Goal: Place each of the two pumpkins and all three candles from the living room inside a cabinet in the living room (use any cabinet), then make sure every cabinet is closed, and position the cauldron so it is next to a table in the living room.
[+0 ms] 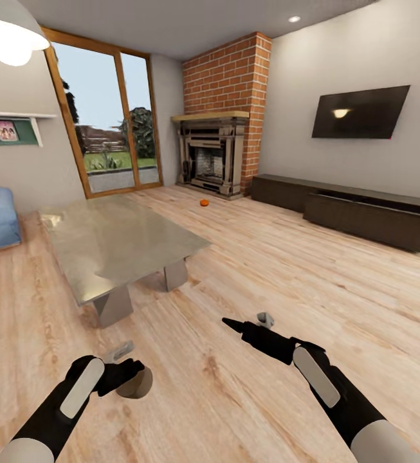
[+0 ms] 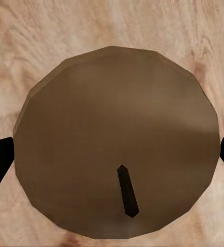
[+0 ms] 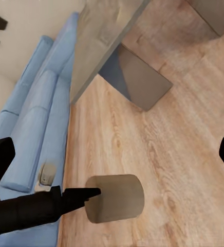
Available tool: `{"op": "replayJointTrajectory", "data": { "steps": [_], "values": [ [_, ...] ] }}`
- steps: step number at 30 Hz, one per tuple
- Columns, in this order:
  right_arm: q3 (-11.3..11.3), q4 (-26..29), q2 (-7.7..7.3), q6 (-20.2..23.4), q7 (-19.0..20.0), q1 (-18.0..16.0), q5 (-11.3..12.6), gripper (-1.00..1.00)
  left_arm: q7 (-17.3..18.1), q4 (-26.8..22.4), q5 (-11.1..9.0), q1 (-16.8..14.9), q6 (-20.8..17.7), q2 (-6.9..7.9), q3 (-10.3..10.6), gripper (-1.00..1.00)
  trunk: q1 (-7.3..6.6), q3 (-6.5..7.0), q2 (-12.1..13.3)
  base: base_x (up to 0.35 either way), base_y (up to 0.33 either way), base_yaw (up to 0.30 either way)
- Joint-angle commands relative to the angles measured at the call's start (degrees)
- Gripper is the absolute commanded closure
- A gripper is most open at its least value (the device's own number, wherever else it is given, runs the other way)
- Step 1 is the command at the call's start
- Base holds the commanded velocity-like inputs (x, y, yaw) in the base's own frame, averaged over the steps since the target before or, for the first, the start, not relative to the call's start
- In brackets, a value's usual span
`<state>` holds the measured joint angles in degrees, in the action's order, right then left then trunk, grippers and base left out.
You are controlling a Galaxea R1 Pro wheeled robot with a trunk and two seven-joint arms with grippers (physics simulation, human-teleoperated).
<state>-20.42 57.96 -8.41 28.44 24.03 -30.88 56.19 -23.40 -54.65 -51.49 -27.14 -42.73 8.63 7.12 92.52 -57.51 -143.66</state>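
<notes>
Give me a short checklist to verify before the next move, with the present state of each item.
1. Candle between the left gripper fingers: ok, a finger sits on each side in the left wrist view.
2. Firm grip on the candle: cannot tell, contact is not clearly shown.
3. Right gripper free: ok, open and holding nothing.
4. Floor path to the cabinet: ok, bare wood past the table.
5. Cabinet front open for loading: ok, its drawer is pulled out.
6. Other items located: not ok, just one pumpkin seen, on the floor by the fireplace.
</notes>
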Motion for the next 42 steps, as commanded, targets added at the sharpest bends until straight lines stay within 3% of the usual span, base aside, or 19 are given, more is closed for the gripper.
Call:
{"op": "replayJointTrajectory", "data": {
  "steps": [1,13,38,42],
  "values": [
    [0.13,-0.21,0.01,0.2,-0.01,-0.05,0.35,-1.0,-0.55,-0.09,-0.65,-0.02,0.01,0.07,0.18,1.0,0.01,0.0,-0.02,0.251,0.0,-0.242],
    [0.46,-0.96,-0.03,0.12,-0.32,-0.05,0.41,-1.0,-0.5,-0.08,-0.63,-0.02,0.01,-0.11,0.24,1.0,0.01,0.72,-0.02,0.313,-0.015,-0.242],
    [0.66,-2.63,-0.03,0.12,-0.22,-0.05,0.48,-1.0,-0.5,-0.1,-0.63,-0.02,0.01,-0.19,0.27,1.0,0.01,2.2,-0.02,0.319,-0.136,-0.242],
    [2.35,-2.67,0.21,0.12,-0.03,-0.05,0.42,-1.0,-0.5,-0.1,-0.63,-0.02,0.01,-0.19,0.27,1.0,0.01,2.43,-0.02,0.304,-0.166,-0.242]
  ]
}}
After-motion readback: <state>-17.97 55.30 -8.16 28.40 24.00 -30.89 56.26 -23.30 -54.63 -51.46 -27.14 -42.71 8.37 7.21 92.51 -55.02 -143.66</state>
